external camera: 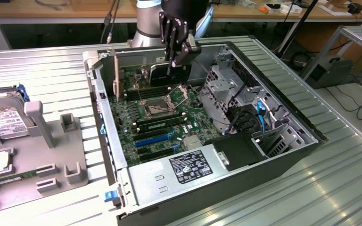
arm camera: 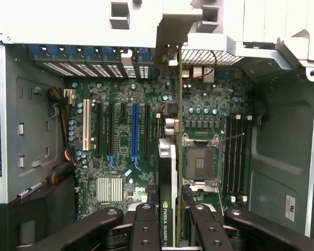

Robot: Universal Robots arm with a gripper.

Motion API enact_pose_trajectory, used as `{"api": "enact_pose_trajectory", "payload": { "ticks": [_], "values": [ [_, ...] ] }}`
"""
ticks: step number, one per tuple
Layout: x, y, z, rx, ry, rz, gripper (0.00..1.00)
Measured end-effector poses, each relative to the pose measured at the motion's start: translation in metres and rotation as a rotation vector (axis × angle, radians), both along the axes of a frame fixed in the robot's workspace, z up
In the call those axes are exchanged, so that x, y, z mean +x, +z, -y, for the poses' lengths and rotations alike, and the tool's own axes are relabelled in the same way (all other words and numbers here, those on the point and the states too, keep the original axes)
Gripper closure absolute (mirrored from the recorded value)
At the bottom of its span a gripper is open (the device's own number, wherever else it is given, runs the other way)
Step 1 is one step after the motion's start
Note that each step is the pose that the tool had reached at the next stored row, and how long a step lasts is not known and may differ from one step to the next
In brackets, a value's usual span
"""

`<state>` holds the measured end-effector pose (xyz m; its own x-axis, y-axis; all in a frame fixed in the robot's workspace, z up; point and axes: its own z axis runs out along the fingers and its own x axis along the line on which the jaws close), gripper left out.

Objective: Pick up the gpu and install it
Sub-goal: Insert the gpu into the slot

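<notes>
End effector is clamped on the graphics card, fingers pressed on both flat faces. Card hangs edge-down inside the open computer case, above the motherboard; by my read it isn't seated in anything.

Key relation: in the wrist view the card runs parallel to the long blue slot, so the long axes already agree. Sideways they don't. The card's edge sits between that slot and the processor socket, just beside the socket, and the blue slot lies off on the side away from the socket.

Wrist view looks straight down the card's top edge, so it gives that sideways offset cleanly but says little about height. Exterior view gives the height: card clearly up off the board, over the socket end, blue slots nearer the camera. Whether the card is tilted, I can't tell. Hard drive sits well apart on the worktop.
</notes>
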<state>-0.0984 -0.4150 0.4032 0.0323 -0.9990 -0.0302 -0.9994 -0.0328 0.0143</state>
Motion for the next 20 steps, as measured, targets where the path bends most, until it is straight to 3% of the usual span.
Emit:
{"api": "enact_pose_trajectory", "payload": {
  "ticks": [12,20],
  "values": [
    [0.0000,-0.0090,0.0000,0.0000,0.000,0.0049,0.73],
    [0.0000,-0.0104,0.0000,0.0000,0.000,0.0050,0.73]
  ]
}}
